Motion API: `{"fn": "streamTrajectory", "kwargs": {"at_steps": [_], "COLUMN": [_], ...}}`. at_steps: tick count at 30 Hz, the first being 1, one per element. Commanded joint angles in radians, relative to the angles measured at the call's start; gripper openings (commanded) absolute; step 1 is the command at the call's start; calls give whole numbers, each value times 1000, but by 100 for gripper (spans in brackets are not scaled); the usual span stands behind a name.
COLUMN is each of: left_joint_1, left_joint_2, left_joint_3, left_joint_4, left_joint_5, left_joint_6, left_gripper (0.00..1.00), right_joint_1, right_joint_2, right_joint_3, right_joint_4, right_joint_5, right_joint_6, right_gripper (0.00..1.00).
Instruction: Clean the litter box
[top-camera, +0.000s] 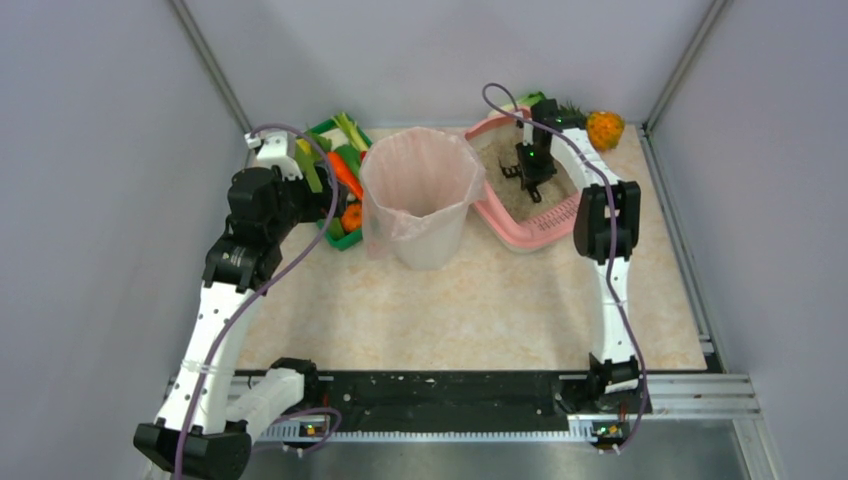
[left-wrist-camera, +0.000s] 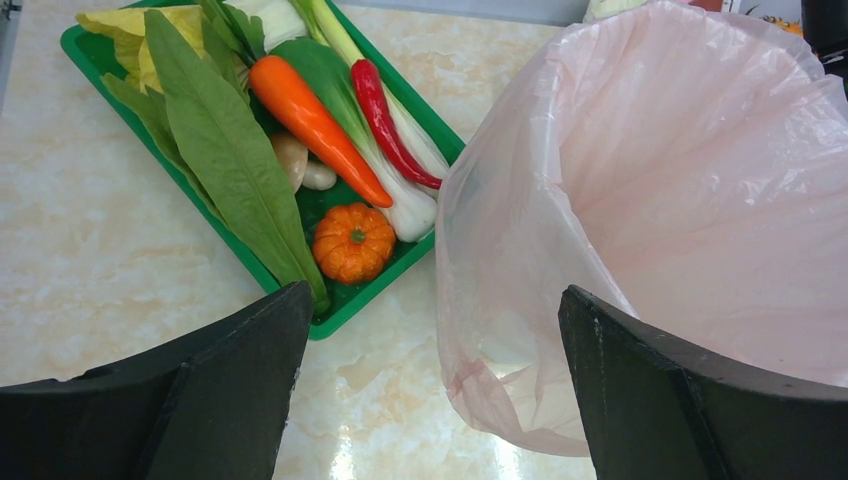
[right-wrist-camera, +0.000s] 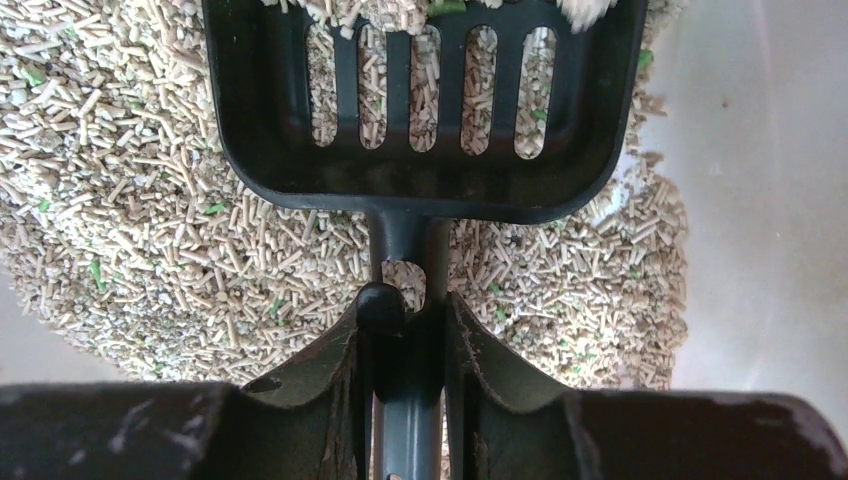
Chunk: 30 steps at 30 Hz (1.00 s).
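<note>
**Right arm holds a scoop in the litter; left arm waits open by the bin**

Top view: A translucent bucket-shaped bin lined with a pink plastic bag (top-camera: 420, 200) stands mid-counter on the beige marbled counter (top-camera: 450, 310). The litter box (top-camera: 530, 236), a pink plastic rounded-rectangular tray with a raised rim, lies just right of the bin and a little farther back, with grey-beige granular litter inside. The right end effector (top-camera: 530, 170) hangs over the litter, right of the bin. A green plastic vegetable tray (top-camera: 338, 240) sits just left of the bin, partly covered by the left arm (top-camera: 215, 320). An orange spiky fruit (top-camera: 605, 129) lies right of the bin, beyond the box's far corner.

Left wrist view: The left end effector (left-wrist-camera: 430, 300) is spread wide with nothing between its black fingers. The bin's bag-draped side fills the right. Left of the bin, the green tray holds an orange carrot (left-wrist-camera: 315, 120), a red chilli (left-wrist-camera: 385, 120), long green leaves (left-wrist-camera: 225, 150) and a small orange pumpkin (left-wrist-camera: 352, 242).

Right wrist view: The right end effector is clamped tight on the handle of a black slotted plastic scoop (right-wrist-camera: 420, 100). The scoop's blade rests on the pellet litter (right-wrist-camera: 150, 200), pellets showing through its slots and some heaped at its far edge. The box's pale floor shows bare at the right.
</note>
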Motion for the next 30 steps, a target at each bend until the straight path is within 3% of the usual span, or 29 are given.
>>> {"fn": "streamTrajectory", "kwargs": {"at_steps": [1,16,21,30], "left_joint_1": [-2,-1,-1,-1], "left_joint_2": [-10,-32,-41,-72], "left_joint_3": [40,29,27,19], "left_joint_4": [6,9,9,1], "left_joint_5": [-19,-4,8,15], "left_joint_6": [6,10,14,8], "left_gripper": [98,98,98,98], "right_joint_1": [13,75,79,24], "right_joint_2": [-20,-253,-323,-379], "right_joint_3": [-40,-415,-440,-438], "right_joint_4": [162,227,227,254], "right_joint_5": [-62,-57,-31,48], "right_joint_6": [-50,198,247,195], "right_gripper": [0,0,0,0]}}
